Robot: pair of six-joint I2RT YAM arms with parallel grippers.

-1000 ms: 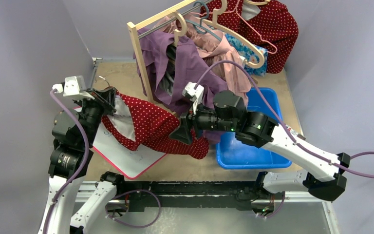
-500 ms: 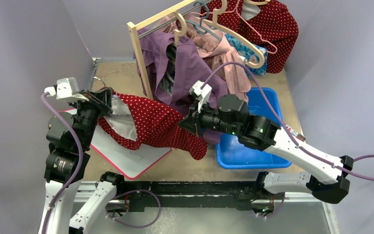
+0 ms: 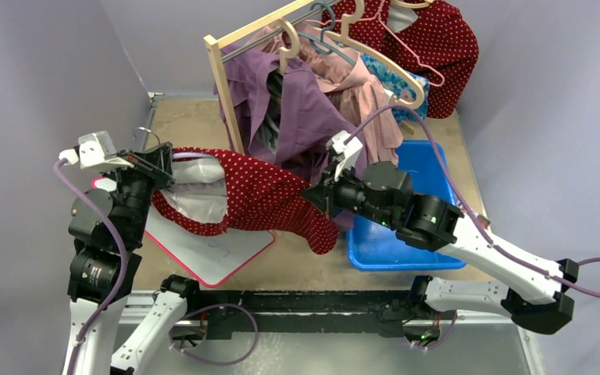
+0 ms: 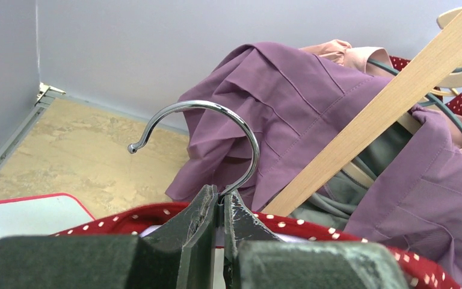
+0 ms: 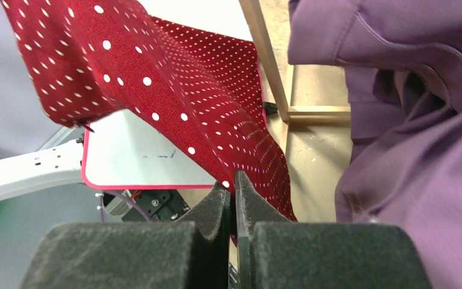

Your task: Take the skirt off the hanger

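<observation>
Where left gripper [image 4: 221, 203] clamps hanger [image 4: 198, 103], skirt [image 3: 262, 199] spans to right gripper [image 5: 233, 185]

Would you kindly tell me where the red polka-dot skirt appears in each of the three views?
Top external: skirt just left of centre.
Left wrist: skirt along the bottom edge.
Right wrist: skirt from upper left to centre.
Shared landmark: purple shirt.

fingers [image 4: 200, 224] closed on hanger hook [image 4: 196, 103], dotted skirt [image 4: 349, 241] — seemingly — beneath
</observation>
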